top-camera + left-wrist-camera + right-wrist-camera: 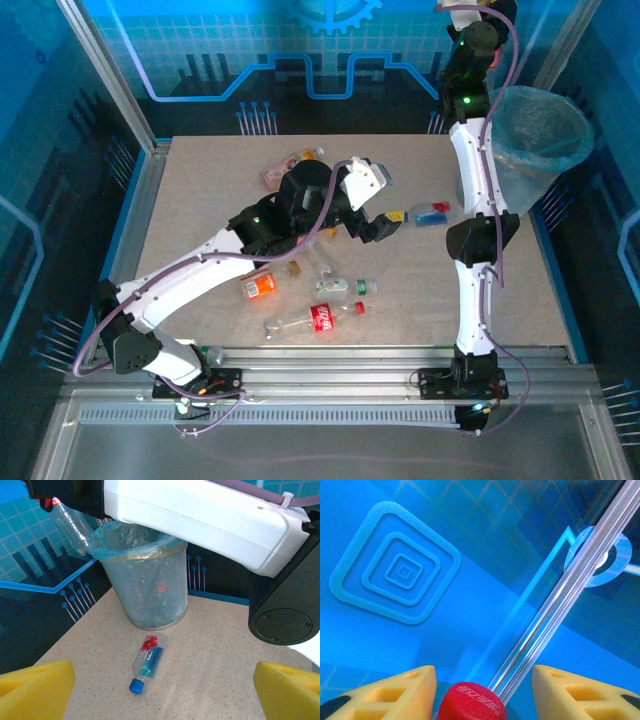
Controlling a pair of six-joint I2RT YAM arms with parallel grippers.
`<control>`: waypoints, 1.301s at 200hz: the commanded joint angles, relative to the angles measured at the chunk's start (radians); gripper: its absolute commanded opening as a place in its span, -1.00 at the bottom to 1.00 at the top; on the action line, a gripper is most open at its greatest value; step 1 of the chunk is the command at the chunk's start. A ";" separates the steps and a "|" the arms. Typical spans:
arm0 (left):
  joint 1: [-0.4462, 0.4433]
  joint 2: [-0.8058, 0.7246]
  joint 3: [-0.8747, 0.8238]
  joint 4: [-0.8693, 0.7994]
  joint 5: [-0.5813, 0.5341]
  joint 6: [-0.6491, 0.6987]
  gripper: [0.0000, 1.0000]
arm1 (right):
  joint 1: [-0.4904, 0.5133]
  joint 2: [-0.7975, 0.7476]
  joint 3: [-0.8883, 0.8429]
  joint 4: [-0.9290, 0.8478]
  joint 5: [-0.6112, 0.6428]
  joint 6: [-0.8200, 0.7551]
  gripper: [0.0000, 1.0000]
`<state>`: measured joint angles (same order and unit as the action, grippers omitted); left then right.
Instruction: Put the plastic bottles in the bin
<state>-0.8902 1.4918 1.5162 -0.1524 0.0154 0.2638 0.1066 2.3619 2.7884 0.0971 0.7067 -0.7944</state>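
One bin [527,190], left end effector [161,691] spread empty, right end effector [485,690] slack around one red-capped bottle [470,703]

Counter [215,655]: matt, speckled stone-look. Bin [145,595]: fine metal wire mesh; liner bag [125,542] thin, crinkly film. Bottle [146,662]: clear glossy plastic, shiny label. Red cap [471,702]: smooth plastic, embossed. Left tool's pads [35,690]: matt yellow, foam-like. Arm shell [200,515]: smooth white plastic, semi-gloss. Rails [350,365]: brushed metal.
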 commanded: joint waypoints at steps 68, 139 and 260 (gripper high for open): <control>0.006 -0.028 -0.019 0.008 0.005 0.031 0.88 | 0.014 0.006 0.042 0.088 0.059 -0.035 -0.49; 0.007 -0.038 -0.058 0.031 0.030 0.059 0.89 | 0.037 0.022 0.032 0.220 0.181 -0.192 -0.51; 0.057 -0.059 -0.132 0.078 0.087 0.029 0.89 | 0.039 0.002 0.018 0.224 0.260 -0.191 -0.37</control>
<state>-0.8474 1.4651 1.4006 -0.1207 0.0685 0.3130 0.1493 2.3646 2.7770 0.3229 0.9360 -1.0302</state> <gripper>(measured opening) 0.949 0.312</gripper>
